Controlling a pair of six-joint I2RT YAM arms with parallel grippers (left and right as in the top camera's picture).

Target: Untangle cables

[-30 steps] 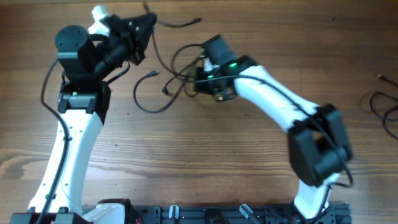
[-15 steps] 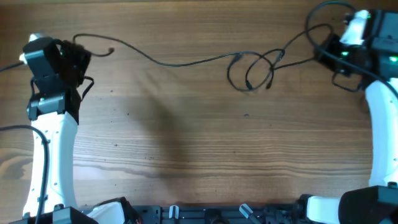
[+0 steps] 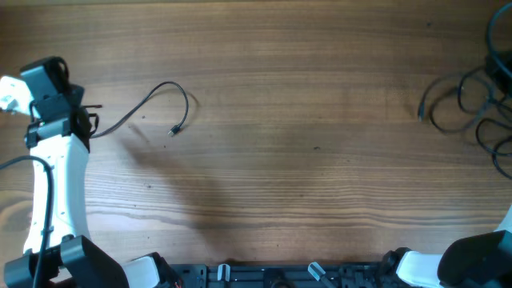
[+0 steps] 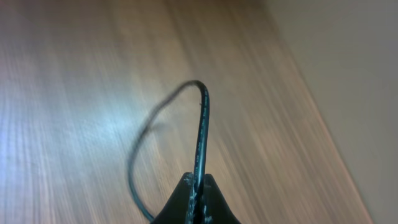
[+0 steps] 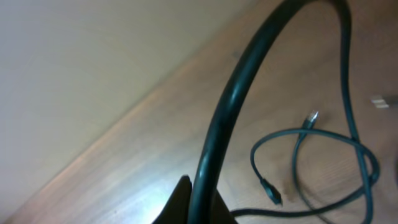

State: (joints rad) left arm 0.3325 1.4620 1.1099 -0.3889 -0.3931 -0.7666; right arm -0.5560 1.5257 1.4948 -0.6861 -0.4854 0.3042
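One thin black cable (image 3: pixel 152 100) lies alone on the left of the table, its plug end (image 3: pixel 174 130) pointing down. My left gripper (image 3: pixel 83 122) is shut on its other end; in the left wrist view the cable (image 4: pixel 200 124) rises from the shut jaws (image 4: pixel 198 182) and arcs back down to the left. The other cables (image 3: pixel 460 104) lie in loose loops at the right edge. My right gripper (image 5: pixel 203 190) is shut on one of them, which curves up over the camera (image 5: pixel 239 87). Past it, loops (image 5: pixel 323 152) and a plug (image 5: pixel 272 191) rest on the wood. The right gripper is partly in the overhead view, at its right edge.
The wooden table (image 3: pixel 304 160) spans the overhead view. A small pale object (image 5: pixel 380 101) lies at the right edge of the right wrist view. The left arm (image 3: pixel 56 176) stands along the left edge, and the right arm's base (image 3: pixel 472 268) sits at bottom right.
Both arms have swung apart to the table's sides. The long cable came free of the knot and went left with the left gripper. The looped cables went right with the right gripper.
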